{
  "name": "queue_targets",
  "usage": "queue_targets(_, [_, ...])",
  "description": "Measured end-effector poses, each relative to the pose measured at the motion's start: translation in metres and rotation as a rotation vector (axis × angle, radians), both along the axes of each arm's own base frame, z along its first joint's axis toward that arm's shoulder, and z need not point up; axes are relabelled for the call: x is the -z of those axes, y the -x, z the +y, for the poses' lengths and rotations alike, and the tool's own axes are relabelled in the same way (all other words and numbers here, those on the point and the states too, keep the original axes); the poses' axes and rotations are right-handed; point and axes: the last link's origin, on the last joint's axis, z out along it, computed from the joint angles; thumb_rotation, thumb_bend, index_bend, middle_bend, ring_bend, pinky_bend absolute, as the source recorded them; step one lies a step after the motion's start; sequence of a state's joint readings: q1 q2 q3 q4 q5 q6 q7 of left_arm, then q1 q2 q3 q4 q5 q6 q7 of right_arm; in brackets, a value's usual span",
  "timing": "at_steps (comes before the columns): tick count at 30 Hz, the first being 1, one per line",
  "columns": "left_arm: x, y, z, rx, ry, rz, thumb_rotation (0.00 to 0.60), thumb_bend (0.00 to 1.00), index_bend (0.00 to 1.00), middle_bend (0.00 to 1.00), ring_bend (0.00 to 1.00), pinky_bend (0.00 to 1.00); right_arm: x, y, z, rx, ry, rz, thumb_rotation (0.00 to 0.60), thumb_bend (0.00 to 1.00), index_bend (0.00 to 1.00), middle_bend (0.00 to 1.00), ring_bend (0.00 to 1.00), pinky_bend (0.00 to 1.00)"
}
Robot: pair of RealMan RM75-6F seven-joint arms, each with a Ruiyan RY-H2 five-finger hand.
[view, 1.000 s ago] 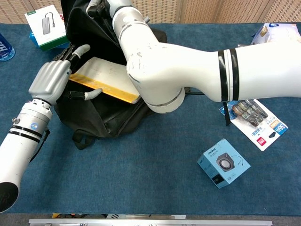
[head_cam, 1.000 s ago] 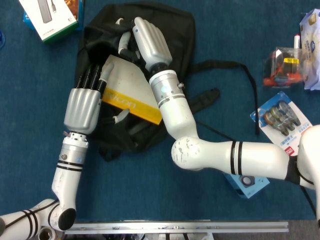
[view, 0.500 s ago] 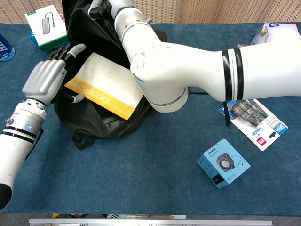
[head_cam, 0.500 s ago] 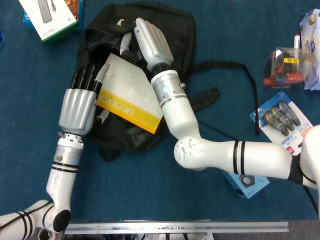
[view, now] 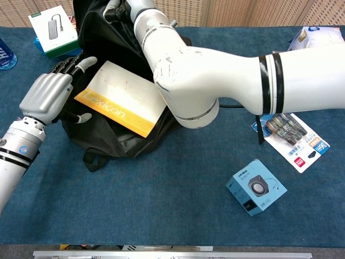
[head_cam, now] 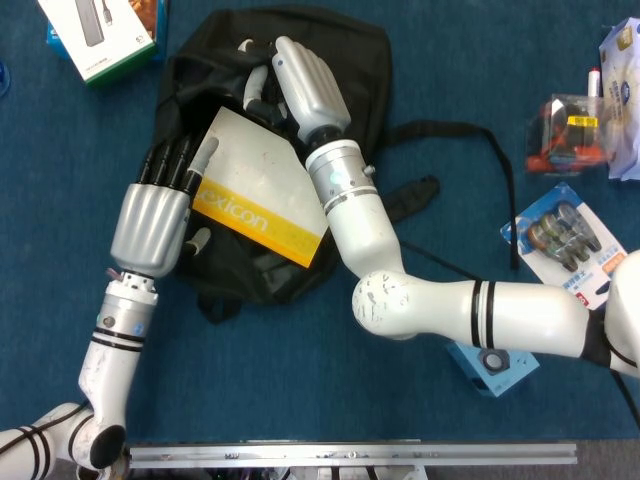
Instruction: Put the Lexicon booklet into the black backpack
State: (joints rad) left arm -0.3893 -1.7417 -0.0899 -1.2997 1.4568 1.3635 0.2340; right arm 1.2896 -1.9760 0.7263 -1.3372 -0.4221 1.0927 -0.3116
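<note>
The Lexicon booklet [head_cam: 258,192] is seen lying flat across the open mouth of the black backpack [head_cam: 352,70], not yet inside. It is judged thin, light, stiff and smooth, best taken by an edge. "Lexicon" is printed on its yellow band. The left hand [head_cam: 155,212] is spread beside it, holding nothing; the right hand [head_cam: 308,82] seems to hold the backpack's opening, though its fingers are partly hidden.

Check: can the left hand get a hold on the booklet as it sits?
Probably yes. The left hand is open right beside the booklet, which lies exposed on the backpack; nothing is between them.
</note>
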Motion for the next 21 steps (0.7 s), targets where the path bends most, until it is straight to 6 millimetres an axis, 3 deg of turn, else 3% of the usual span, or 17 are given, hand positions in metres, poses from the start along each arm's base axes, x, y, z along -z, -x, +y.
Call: queue_targets(21, [0.029, -0.038, 0.031, -0.052, 0.044, 0.002, 0.600, 0.12, 0.00, 0.00, 0.00, 0.09, 0.010, -0.004, 0.005, -0.004, -0.015, 0.003, 0.600, 0.98, 0.69, 0.58, 0.61, 0.79])
